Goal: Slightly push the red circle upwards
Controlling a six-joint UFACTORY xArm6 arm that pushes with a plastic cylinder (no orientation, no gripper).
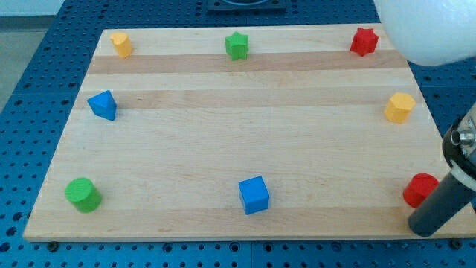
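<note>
Wood is making up the board (223,149), a pale plank top lying on a blue perforated table (30,112). Eight small blocks are sitting on it, spread around its edges and well apart from one another.

Along the view's top, a yellow cylinder (121,44) is standing at the left corner, a green star (236,45) near the middle, and a red star (364,41) toward the right. A blue triangle (103,105) is lying by the left edge, and a yellow hexagon (399,107) by the right edge. Along the view's bottom, a green cylinder (82,194) is sitting at the left and a blue cube (253,195) near the middle.

The red circle (420,190) is sitting at the board's bottom right corner, close to the right edge.

My rod is coming in from the view's right, slanting down and leftward, and my tip (422,225) is resting just below the red circle, at the board's bottom edge. The rod's dark body is overlapping the circle's lower right side, so I cannot tell whether they are touching. I am carrying no pincer, only this rod, so nothing is being pinched.

A blurred white rounded shape (428,30) is filling the view's top right corner.
</note>
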